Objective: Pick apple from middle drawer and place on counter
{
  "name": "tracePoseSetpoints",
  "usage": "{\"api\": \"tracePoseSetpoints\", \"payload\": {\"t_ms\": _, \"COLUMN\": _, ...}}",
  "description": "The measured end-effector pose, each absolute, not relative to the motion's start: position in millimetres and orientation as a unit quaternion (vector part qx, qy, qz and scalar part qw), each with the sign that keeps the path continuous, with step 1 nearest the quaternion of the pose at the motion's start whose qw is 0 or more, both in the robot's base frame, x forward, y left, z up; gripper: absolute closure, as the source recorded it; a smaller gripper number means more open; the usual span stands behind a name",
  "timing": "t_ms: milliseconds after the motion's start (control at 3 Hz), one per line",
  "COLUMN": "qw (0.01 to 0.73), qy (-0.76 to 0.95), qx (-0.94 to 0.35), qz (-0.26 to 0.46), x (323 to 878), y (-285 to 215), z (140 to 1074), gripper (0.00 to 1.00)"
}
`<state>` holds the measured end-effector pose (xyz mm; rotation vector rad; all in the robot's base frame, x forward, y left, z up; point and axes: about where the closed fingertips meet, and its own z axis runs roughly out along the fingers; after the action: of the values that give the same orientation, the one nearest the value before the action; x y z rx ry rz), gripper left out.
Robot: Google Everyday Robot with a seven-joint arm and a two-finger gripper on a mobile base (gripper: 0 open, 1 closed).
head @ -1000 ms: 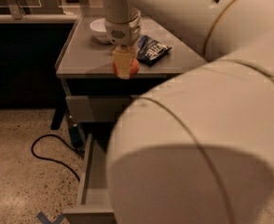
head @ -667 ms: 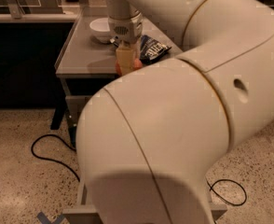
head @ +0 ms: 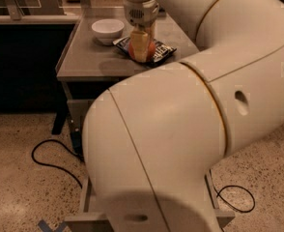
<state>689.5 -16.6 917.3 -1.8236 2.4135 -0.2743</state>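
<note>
Over the counter [head: 84, 59], clamping the apple [head: 151, 49] in the tool [head: 142, 51], right above a dark snack packet [head: 164, 51]. Near a white bowl [head: 107, 28].

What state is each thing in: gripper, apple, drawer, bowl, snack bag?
gripper: over the counter, shut on the apple
apple: held in the gripper, over the snack bag
middle drawer: pulled open, largely hidden by the arm
white bowl: upright on the counter
snack bag: lying flat on the counter
</note>
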Motion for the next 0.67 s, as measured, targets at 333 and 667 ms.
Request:
{"api": "tracePoseSetpoints", "payload": {"t_ms": 333, "qw": 0.111, "qy": 0.797, "qx": -0.587, "qz": -0.089, "x": 721, "y": -37, "z": 944, "gripper": 1.00}}
{"api": "tracePoseSetpoints", "payload": {"t_ms": 667, "qw": 0.175, "qy": 0.820, "qx": -0.542, "qz": -0.048, "x": 738, "y": -88, "z": 950, "gripper": 1.00}}
